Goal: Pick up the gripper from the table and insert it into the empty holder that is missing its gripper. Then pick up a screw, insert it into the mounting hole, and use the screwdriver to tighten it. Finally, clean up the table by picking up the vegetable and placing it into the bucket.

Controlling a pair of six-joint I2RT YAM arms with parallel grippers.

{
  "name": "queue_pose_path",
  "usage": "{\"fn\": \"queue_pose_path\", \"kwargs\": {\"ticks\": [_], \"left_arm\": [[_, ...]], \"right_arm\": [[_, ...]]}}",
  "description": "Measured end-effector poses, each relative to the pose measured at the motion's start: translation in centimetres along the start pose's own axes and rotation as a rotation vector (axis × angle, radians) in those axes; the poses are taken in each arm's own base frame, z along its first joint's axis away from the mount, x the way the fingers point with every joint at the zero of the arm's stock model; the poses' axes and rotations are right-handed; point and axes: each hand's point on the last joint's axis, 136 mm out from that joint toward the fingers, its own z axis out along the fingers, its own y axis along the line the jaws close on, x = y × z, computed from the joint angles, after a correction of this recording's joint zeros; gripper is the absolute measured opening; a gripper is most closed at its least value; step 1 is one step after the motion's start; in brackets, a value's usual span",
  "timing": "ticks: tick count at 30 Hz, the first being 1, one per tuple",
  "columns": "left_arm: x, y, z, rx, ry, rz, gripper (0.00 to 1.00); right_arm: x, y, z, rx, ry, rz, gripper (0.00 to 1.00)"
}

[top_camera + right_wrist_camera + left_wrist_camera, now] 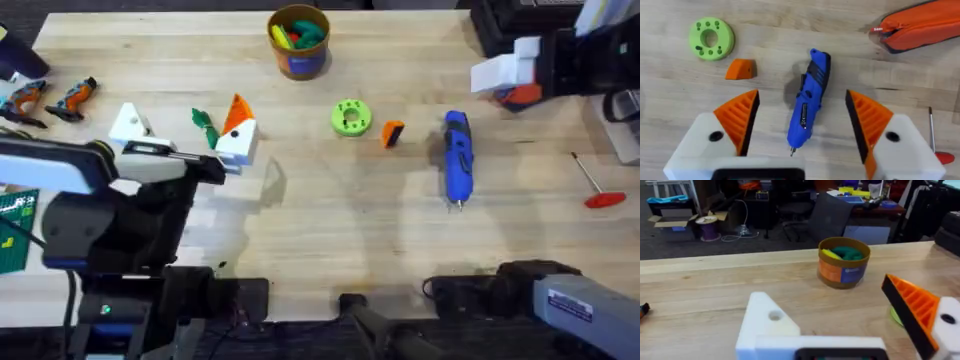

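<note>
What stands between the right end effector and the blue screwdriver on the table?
Nothing visible. In the right wrist view the right end effector hangs open directly over the screwdriver, one finger on each side of it. The small orange gripper piece and the lime-green disc lie off to one side.

small orange gripper (pixel 393 133) lies on the table (pixel 330 220) beside the blue screwdriver (pixel 457 158), apart.

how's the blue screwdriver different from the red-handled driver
The screwdriver is thick, blue and pen-shaped with a short bit; the red-handled driver is a thin metal shaft with a small red grip. The screwdriver lies nearly straight toward the arms, the driver slants. Both lie flat on the table, untouched.
</note>
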Motion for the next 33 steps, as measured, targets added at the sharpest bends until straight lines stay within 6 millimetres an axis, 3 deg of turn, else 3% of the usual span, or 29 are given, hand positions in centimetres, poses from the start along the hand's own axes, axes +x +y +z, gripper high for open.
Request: {"fn": "queue_pose_path", "kwargs": {"ticks": [10, 20, 24, 27, 33], "left_arm": [[2.9, -0.1, -0.3, 0.005, -0.015, -0.076, 0.985], [2.7, -0.6, -0.4, 0.033, -0.031, -0.116, 0.985], [1.6, -1.2, -0.5, 0.074, -0.071, -0.143, 0.986], [1.5, -2.5, -0.7, 0.146, -0.069, -0.180, 0.986], [1.7, -7.0, -1.9, 0.414, -0.027, -0.197, 0.987]], "right_arm": [[0.0, 0.0, 0.0, 0.000, 0.000, 0.000, 0.989], [0.0, 0.0, 0.0, 0.000, 0.000, 0.000, 0.990], [0.0, 0.0, 0.0, 0.000, 0.000, 0.000, 0.990], [0.0, 0.0, 0.0, 0.000, 0.000, 0.000, 0.988], [0.0, 0.0, 0.0, 0.000, 0.000, 0.000, 0.990]]}}
